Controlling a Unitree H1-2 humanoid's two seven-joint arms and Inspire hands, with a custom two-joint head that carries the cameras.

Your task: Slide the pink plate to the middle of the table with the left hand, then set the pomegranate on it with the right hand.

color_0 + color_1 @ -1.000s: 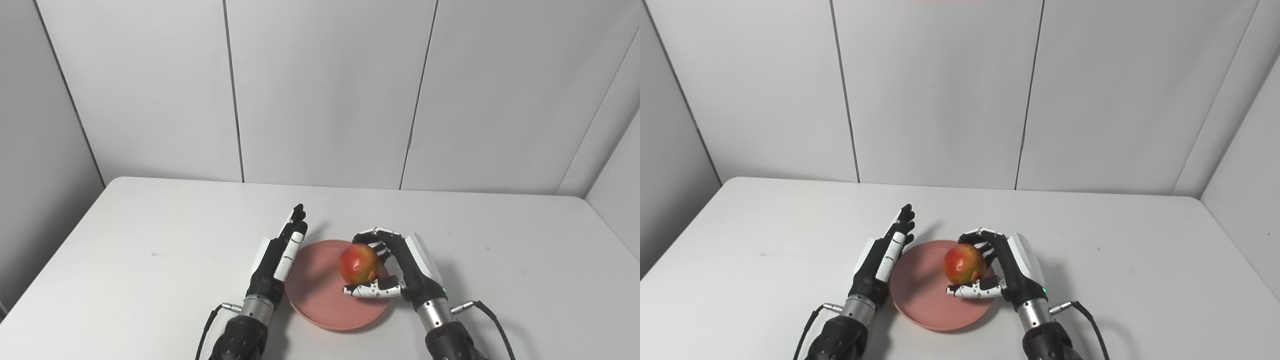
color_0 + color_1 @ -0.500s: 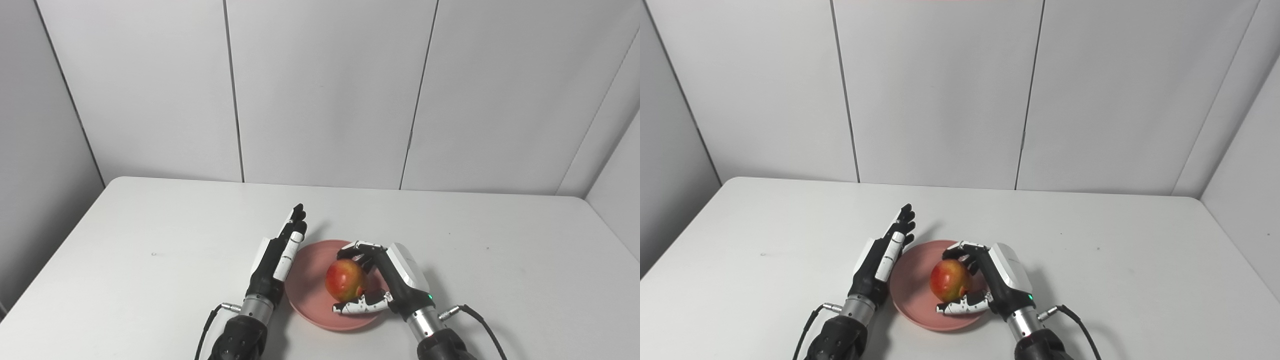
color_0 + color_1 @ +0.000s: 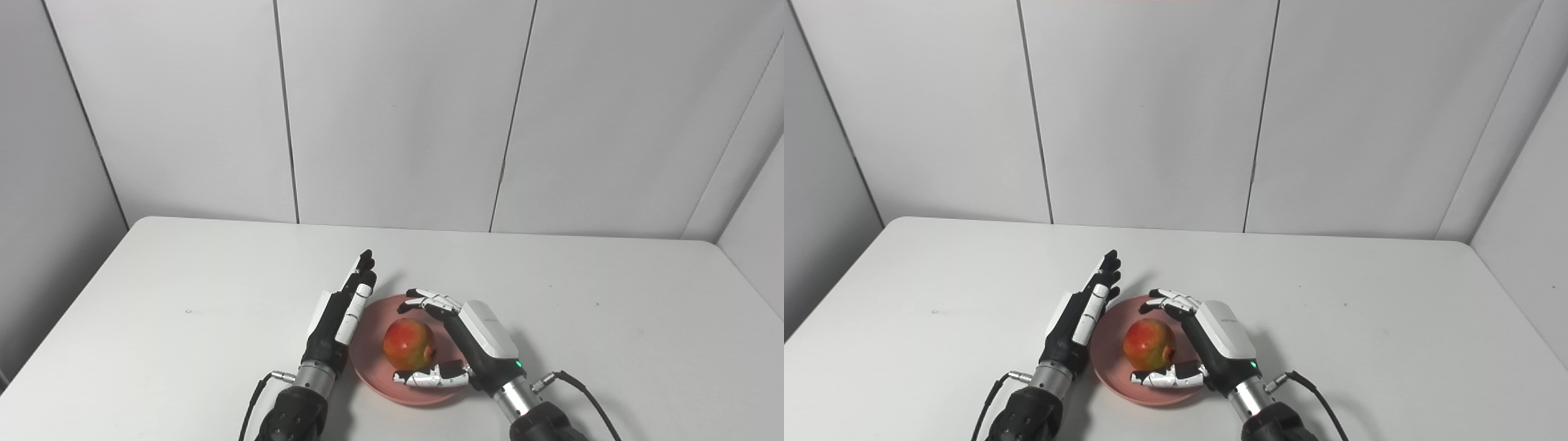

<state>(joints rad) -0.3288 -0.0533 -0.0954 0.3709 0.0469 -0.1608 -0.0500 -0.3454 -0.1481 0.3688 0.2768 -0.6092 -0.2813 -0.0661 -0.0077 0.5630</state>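
The pink plate lies near the table's front edge, about midway across. On it rests the red and yellow pomegranate, left of the plate's centre. My right hand is open over the plate's right half, its fingers spread behind the fruit and its thumb in front of it, with small gaps showing. My left hand is open and flat, fingers straight, standing on edge against the plate's left rim.
The white table stretches wide to both sides and back to the grey panel wall. Cables trail from both wrists near the front edge.
My right hand carried the pomegranate left and down onto the plate, then spread its fingers off it. The left hand and the plate stayed still.
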